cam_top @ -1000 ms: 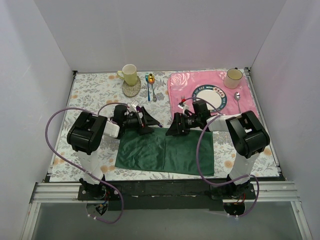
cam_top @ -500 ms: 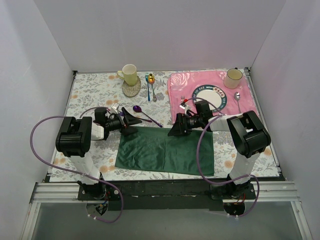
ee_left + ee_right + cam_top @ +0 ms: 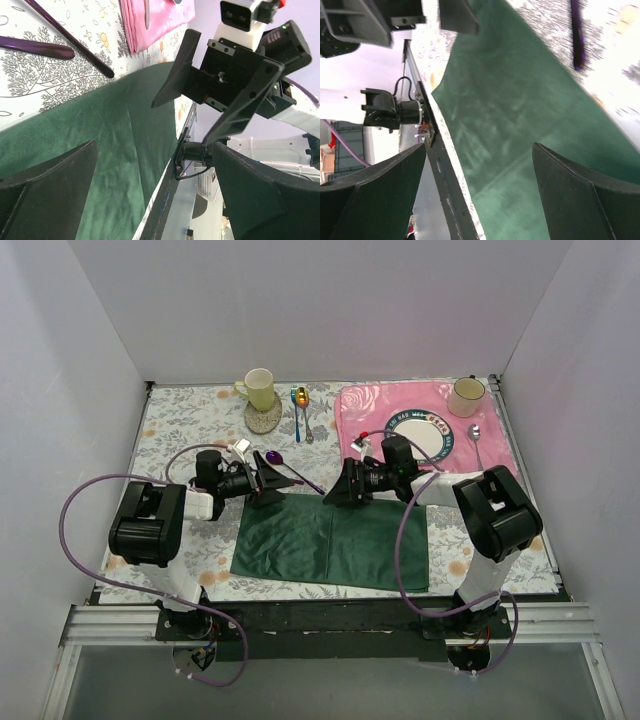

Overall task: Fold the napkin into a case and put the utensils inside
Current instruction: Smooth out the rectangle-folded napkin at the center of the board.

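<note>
Reaching in from both sides, the two arms are bent low over the table (image 3: 180,430) with their wrists nearly horizontal. The left gripper (image 3: 280,483) points to the right and the right gripper (image 3: 335,487) points to the left, so they face each other with a gap between them. Both are over the far edge of the napkin (image 3: 330,545), the left one near its far left corner and the right one near the middle of that edge. The jaws of each gripper stand wide apart and hold nothing; in the left wrist view the fingers (image 3: 50,185) frame only green cloth. The napkin lies flat as a wide rectangle on the near part of the table, between the two arm bases, with one straight crease across its middle. The purple spoon (image 3: 274,457) lies slanted on the table just beyond the napkin, with its handle end close to the cloth edge. A second purple handle (image 3: 37,48) shows in the left wrist view, beside the spoon. Its head is cut off by the picture edge, so I cannot tell if it is the fork, and from above the left gripper covers all but the handle's tip. The right arm hides the near left part of the pink placemat (image 3: 360,410) and a part of the plate (image 3: 445,430). Whether any fingertip touches the cloth, I cannot tell.
</note>
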You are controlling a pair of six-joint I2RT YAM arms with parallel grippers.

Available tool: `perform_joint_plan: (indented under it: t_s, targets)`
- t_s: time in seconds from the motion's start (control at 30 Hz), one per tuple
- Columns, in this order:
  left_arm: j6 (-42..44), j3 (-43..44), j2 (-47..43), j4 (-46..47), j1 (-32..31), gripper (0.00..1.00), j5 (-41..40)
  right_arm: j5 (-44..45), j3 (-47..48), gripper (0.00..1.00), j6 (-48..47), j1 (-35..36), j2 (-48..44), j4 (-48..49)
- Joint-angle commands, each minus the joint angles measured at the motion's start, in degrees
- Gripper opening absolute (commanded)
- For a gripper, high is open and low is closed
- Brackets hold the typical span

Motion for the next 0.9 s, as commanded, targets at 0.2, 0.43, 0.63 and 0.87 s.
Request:
perform_joint_plan:
  t_s: [0.2,0.43,0.63,0.87]
  targets:
    - [2.97,1.86,4.94,-1.05,-0.37,0.98,-5.28,2.38,6.09,0.95,7.85,2.42,9.50,11.63]
    - [4.10,0.89,6.18,-2.10,0.16,0.98,-5.98,0.19,1.87,0.94,9.43,1.54,11.36,15.32]
    - [6.13,1.42,6.18,-5.01,0.60,0.98,-6.69,-2.89,-0.94,0.93,9.52,-0.56,11.45,15.76]
    - [6.75,1.16,6.35,-5.80,1.04,0.98,-6.95,-5.70,-2.17,0.92,7.06,-4.17,8.82,13.05]
